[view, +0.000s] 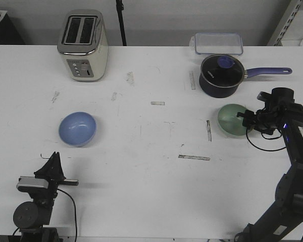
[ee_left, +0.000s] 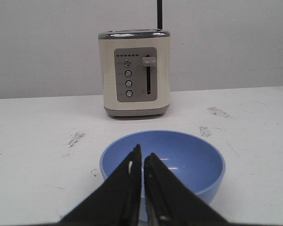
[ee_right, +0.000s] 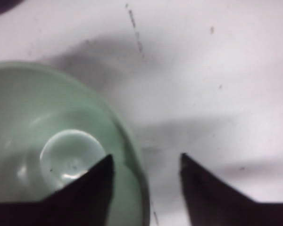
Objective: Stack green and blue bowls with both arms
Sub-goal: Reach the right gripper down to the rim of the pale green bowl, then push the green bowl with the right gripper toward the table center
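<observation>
The light blue bowl (view: 78, 128) sits upright on the white table at the left; it also shows in the left wrist view (ee_left: 179, 162). My left gripper (view: 54, 162) is shut and empty, low near the front edge, pointing at the blue bowl from short of it (ee_left: 142, 157). The pale green bowl (view: 231, 119) sits at the right, in front of the saucepan. My right gripper (view: 244, 118) is open and straddles its right-side rim: one finger is over the inside of the green bowl (ee_right: 52, 141), the other outside over the table (ee_right: 144, 160).
A dark navy saucepan (view: 220, 75) with lid and long handle stands just behind the green bowl. A cream toaster (view: 84, 46) stands at the back left, behind the blue bowl (ee_left: 134, 73). A clear lidded container (view: 218, 43) is at the back right.
</observation>
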You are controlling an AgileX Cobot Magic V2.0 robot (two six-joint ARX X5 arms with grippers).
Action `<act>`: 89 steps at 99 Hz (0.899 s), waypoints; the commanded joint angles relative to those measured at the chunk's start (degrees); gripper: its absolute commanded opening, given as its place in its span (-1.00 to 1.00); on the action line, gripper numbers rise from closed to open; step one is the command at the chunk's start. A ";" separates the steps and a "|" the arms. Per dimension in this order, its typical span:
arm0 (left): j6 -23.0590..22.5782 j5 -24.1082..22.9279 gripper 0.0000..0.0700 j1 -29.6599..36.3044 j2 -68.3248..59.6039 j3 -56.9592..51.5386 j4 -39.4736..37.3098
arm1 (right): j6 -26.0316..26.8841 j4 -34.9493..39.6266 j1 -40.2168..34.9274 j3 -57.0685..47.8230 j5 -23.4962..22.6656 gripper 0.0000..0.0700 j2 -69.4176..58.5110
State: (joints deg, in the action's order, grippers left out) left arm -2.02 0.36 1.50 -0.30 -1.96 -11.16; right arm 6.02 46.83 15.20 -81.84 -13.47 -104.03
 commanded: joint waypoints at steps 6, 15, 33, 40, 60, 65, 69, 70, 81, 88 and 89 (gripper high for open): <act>-0.09 0.24 -0.99 -0.09 0.11 1.27 -0.90 | 0.04 -0.22 0.20 -1.05 -0.09 -0.98 -1.03; -0.09 0.24 -0.99 -0.09 0.11 1.27 -0.83 | 0.20 -0.20 0.20 -1.07 -0.09 -0.99 -0.90; -0.09 0.24 -0.99 -0.09 0.11 1.27 -0.87 | 1.09 -0.09 -0.46 -1.09 -0.57 -0.99 1.49; -0.09 0.24 -0.99 -0.09 0.11 1.27 -0.87 | 2.25 -0.04 -1.09 -1.09 -1.75 -0.99 3.30; -0.09 0.24 -0.99 -0.09 0.11 1.27 -0.87 | 6.88 -0.04 -5.60 -1.09 -4.22 -0.99 8.41; -0.09 0.24 -0.99 -0.09 0.11 1.27 -0.87 | 7.32 0.04 -7.19 -1.09 -4.37 -0.99 8.98; -0.09 0.24 -0.99 -0.09 0.11 1.27 -0.87 | 7.50 0.24 -8.94 -1.09 -4.42 -0.99 9.27; -0.09 0.24 -0.99 -0.09 0.11 1.27 -0.87 | 7.52 0.33 -9.38 -1.09 -4.44 -0.99 9.31; -0.09 0.24 -0.99 -0.09 0.11 1.27 -0.87 | 7.72 1.53 -15.32 -1.05 -4.33 -0.99 9.38; -0.09 0.24 -0.99 -0.09 0.11 1.27 -0.87 | 8.13 1.55 -19.43 -0.96 -4.33 -0.99 9.33; -0.09 0.24 -0.99 -0.09 0.11 1.27 -0.87 | 8.37 1.51 -20.35 -0.96 -4.33 -0.99 9.27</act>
State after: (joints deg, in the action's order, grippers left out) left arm -2.02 0.36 1.50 -0.30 -1.96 -11.16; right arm 12.95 48.77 -1.72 -81.95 -17.61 -93.80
